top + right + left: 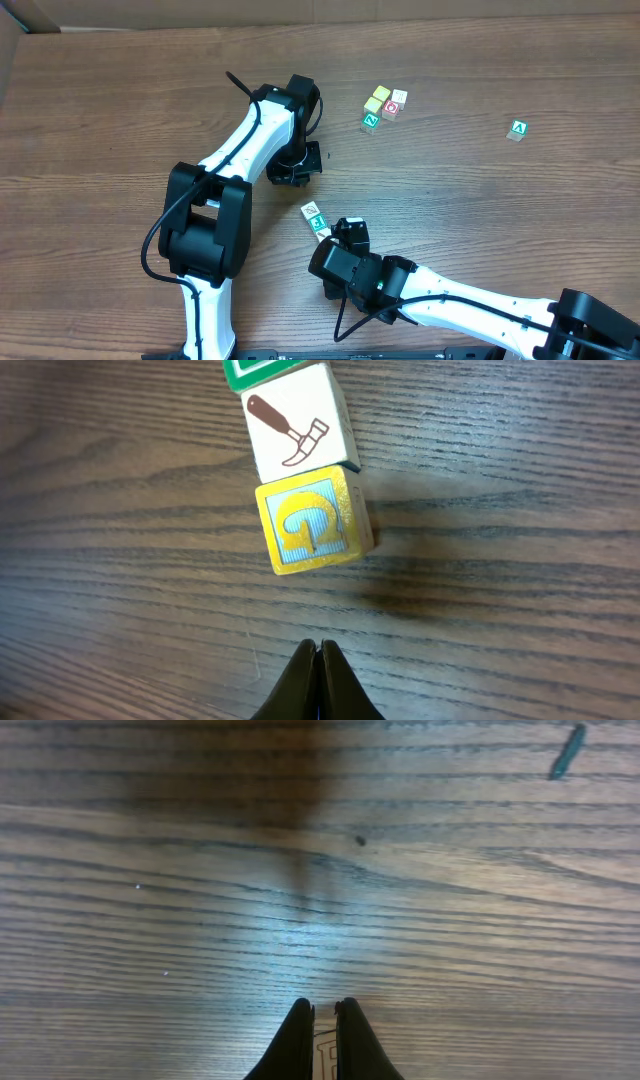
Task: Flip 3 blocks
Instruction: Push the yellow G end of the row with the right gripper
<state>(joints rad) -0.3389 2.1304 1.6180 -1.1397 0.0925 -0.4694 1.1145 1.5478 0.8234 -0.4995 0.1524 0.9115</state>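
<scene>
Four blocks (316, 220) are found lined up touching, faces upward: white block, green block (258, 370), white hammer block (293, 425), and yellow-framed blue block (312, 525), slightly skewed.

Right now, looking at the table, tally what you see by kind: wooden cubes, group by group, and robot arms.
Cubes in the row by the right gripper: 4
Cubes in the far cluster: 5
Lone A cube: 1
Robot arms, left arm and right arm: 2
Total: 10 cubes, 2 arms
</scene>
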